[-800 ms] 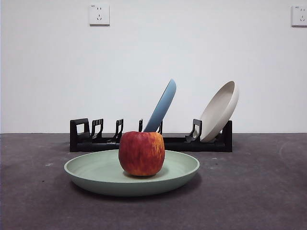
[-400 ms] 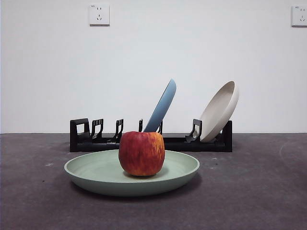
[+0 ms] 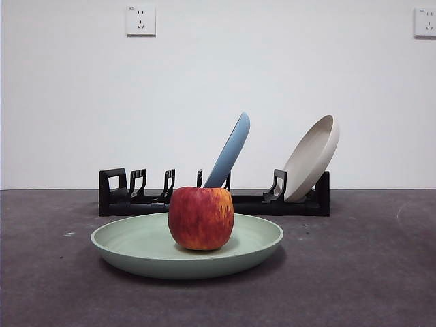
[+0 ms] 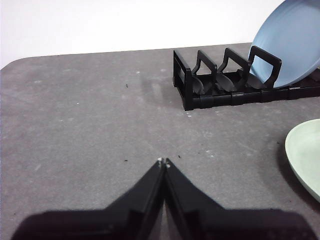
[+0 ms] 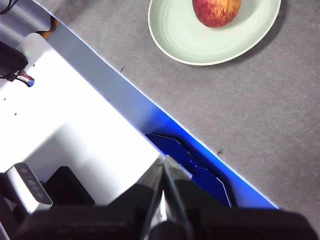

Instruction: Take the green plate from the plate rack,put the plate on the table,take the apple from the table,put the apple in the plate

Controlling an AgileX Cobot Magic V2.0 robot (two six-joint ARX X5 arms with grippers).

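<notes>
Where one apple sits, one green plate, two racked plates.

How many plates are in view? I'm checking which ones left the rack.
3: the matte sage green plate lies on the table; the light blue plate and cream plate lean in the black slotted rack.

apple: red with yellow streaks, round, sits upright in the middle of the green plate | green plate: pale green, wide, flat on the desk, low center of frame | plate rack: black, long, behind the plate, mid frame
</notes>
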